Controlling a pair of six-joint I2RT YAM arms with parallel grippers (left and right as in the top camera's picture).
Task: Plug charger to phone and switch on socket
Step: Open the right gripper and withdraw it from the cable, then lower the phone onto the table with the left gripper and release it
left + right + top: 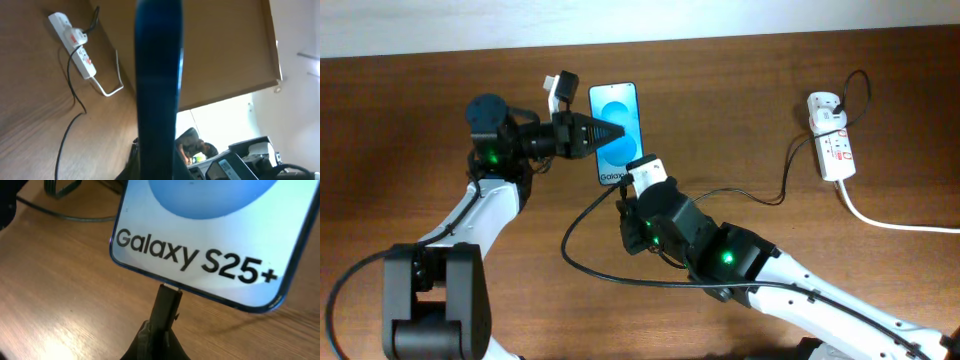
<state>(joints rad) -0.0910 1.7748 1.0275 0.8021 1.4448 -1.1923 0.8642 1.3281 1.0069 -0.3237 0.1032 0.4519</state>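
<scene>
- Phone (616,105) is near the middle of your brown wooden table (740,70). It is a slim rectangle with rounded corners and a glossy pale blue screen with a darker oval. A white strip at its near end reads "Galaxy S25+".
- Your left gripper (613,133) reaches in from the phone's left long side. Its dark tapered fingers are clamped across that edge, and the left wrist view shows the phone edge-on as a thin dark blue band.
- Your right gripper (156,341) pinches the charger's plug tip (168,300), a small flat black block, in a narrow hold between matte black fingers.
- That plug tip touches the middle of the phone's bottom edge, just under the lettering. You cannot tell whether it is fully seated.
- The charger (785,175), a thin black cable, trails in loose curves over the wood grain from the right gripper to the socket.
- The socket (830,135) sits well apart at the table's right. It is an elongated white plastic strip with red and grey markings, and a thick white cord (890,222) runs off to the right.
</scene>
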